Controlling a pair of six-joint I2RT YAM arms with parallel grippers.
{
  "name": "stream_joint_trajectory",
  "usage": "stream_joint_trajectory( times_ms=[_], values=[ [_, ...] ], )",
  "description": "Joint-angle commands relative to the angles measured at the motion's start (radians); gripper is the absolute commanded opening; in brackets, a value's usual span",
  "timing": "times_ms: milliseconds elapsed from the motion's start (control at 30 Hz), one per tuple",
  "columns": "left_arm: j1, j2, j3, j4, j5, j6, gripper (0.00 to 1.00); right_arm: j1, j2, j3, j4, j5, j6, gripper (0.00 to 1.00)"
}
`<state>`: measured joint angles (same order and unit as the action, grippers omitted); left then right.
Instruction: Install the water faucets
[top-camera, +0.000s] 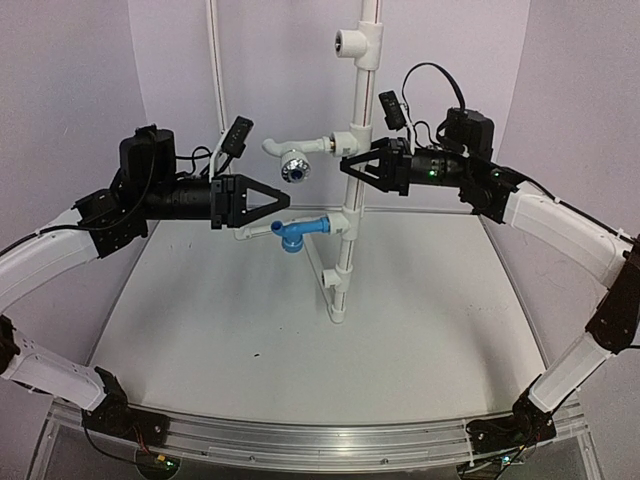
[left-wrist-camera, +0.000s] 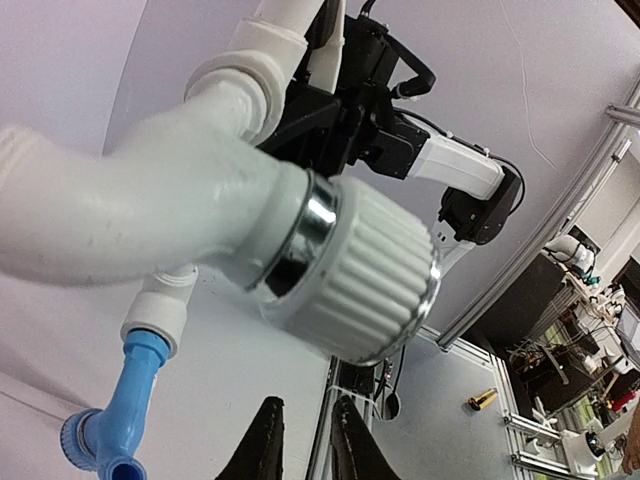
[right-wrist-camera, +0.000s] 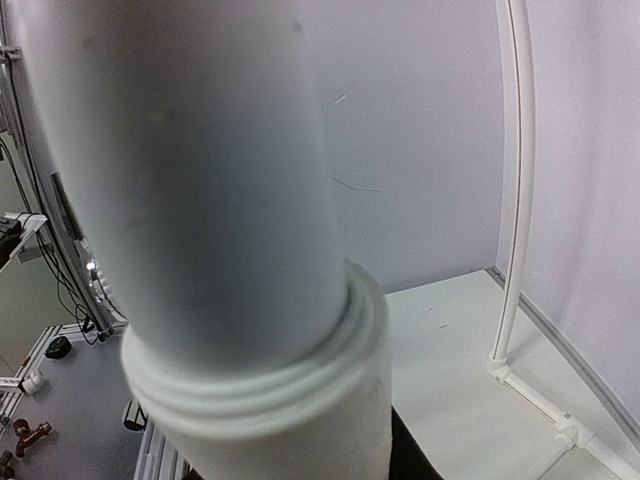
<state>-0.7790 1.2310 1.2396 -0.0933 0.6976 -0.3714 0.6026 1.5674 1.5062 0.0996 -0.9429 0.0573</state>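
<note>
The white faucet (top-camera: 290, 155) juts left from the upright pipe (top-camera: 344, 275), and the blue faucet (top-camera: 298, 232) juts left just below it. The left gripper (top-camera: 283, 205) hovers between the two, fingers narrowly apart (nothing in them), while the right gripper (top-camera: 350, 165) clamps the pipe from the right

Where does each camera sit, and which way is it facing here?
Top: above and behind the bases, looking down on the table and pipe; left gripper and right gripper show with their arms.
Left wrist: behind its fingers, looking across at the white faucet and blue faucet, right arm beyond.
Right wrist: right against the pipe, which fills the view; hardly any gripper shows.
Shared: top and left wrist both show both faucets.
</note>
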Motion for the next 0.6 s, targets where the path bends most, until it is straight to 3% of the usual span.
stream_joint_trajectory(
  times_ms=[0,267,567],
  values=[
    [-0.032,-0.066,-0.002,0.103,0.010,-0.027,0.16,-0.005,-0.017,-0.020,-0.047,0.007,0.167,0.00],
    [-0.088,0.004,0.100,0.126,0.093,-0.081,0.16,0.003,-0.015,-0.036,-0.041,0.006,0.168,0.00],
    [-0.091,0.062,0.180,0.188,-0.020,-0.110,0.18,0.005,-0.020,-0.035,-0.038,0.000,0.170,0.00]
  ],
)
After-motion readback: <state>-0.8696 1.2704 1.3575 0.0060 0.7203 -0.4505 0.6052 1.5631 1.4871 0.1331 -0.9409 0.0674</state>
